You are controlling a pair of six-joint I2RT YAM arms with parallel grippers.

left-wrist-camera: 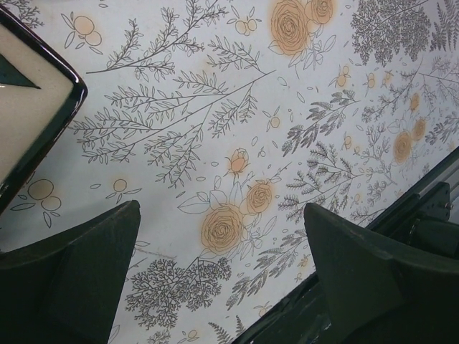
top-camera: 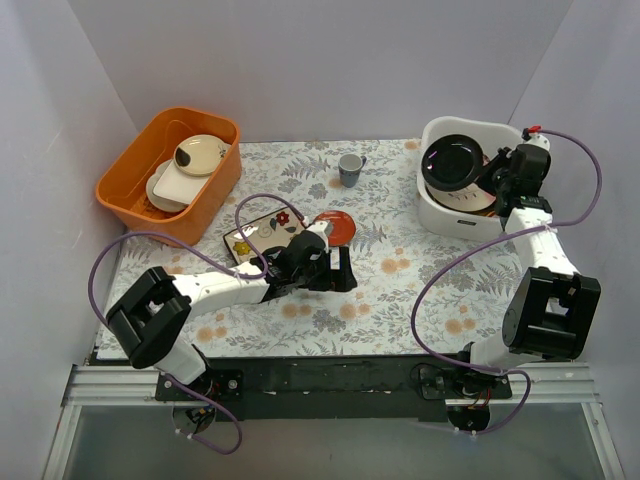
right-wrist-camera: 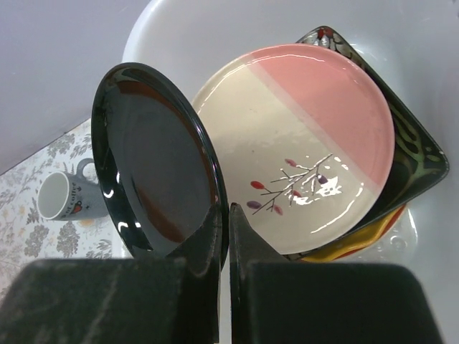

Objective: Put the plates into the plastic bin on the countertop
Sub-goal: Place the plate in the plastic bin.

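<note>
While the left gripper is held with jaws apart and empty above the countertop, the small red plate lies just beyond it and the cream square plate to its far left; the left arm is the nearer to both. At the far right, the right gripper is clamped on the rim of the small black plate, which is held on edge over the pink plate lying in the plastic bin.
</note>
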